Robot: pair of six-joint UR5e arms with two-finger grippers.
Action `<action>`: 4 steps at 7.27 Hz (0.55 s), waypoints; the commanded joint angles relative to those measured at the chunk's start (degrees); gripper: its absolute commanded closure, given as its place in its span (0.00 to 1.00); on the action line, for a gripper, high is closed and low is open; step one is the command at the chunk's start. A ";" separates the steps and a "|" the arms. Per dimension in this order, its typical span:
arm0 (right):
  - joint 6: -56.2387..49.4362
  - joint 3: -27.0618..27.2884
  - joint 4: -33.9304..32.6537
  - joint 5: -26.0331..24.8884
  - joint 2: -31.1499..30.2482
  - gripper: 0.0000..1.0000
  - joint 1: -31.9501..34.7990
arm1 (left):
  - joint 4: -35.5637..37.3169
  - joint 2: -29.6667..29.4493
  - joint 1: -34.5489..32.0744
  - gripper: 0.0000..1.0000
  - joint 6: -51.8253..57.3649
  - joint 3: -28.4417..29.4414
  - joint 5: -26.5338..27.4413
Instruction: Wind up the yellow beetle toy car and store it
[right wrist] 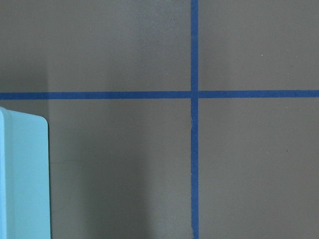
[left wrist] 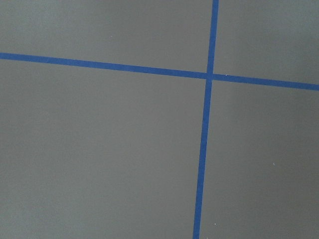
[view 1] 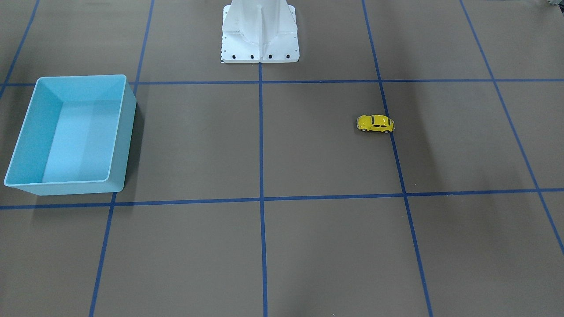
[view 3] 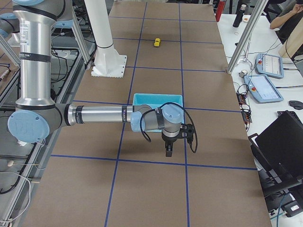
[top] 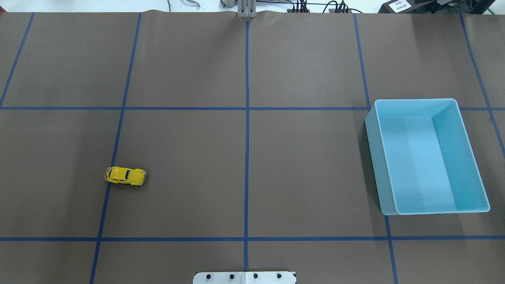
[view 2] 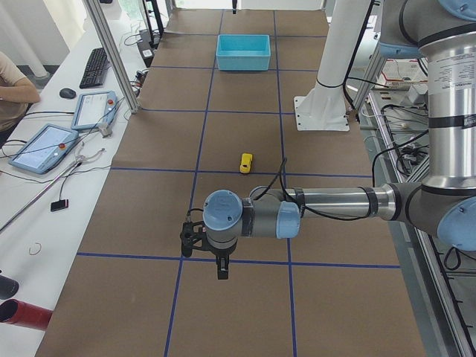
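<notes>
The yellow beetle toy car (view 1: pixel 375 123) stands on its wheels on the brown table mat, beside a blue tape line; it also shows in the overhead view (top: pixel 125 176) and both side views (view 2: pixel 246 163) (view 3: pixel 156 42). The empty light blue bin (top: pixel 373 157) sits on the robot's right side (view 1: pixel 128 132). My left gripper (view 2: pixel 222 271) hangs above the mat, well short of the car; I cannot tell if it is open. My right gripper (view 3: pixel 168 152) hangs just beyond the bin (view 3: pixel 156 98); I cannot tell its state. The wrist views show no fingers.
The white robot base (view 1: pixel 260 39) stands at the table's middle edge. Blue tape lines (top: pixel 247 138) divide the mat into squares. The bin's corner (right wrist: pixel 25 174) shows in the right wrist view. Tablets and cables (view 2: pixel 44 145) lie on a side bench.
</notes>
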 commanded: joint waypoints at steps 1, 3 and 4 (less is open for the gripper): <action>0.00 -0.12 0.00 -0.08 0.05 0.00 -0.01 | -0.08 -0.03 0.17 0.00 0.18 0.00 -0.09; -0.09 -0.12 0.00 -0.08 0.05 0.00 -0.01 | -0.08 0.06 0.17 0.00 -0.08 0.00 -0.17; -0.09 -0.12 0.00 -0.08 -0.04 0.00 -0.01 | -0.17 -0.03 0.17 0.00 0.01 0.00 -0.17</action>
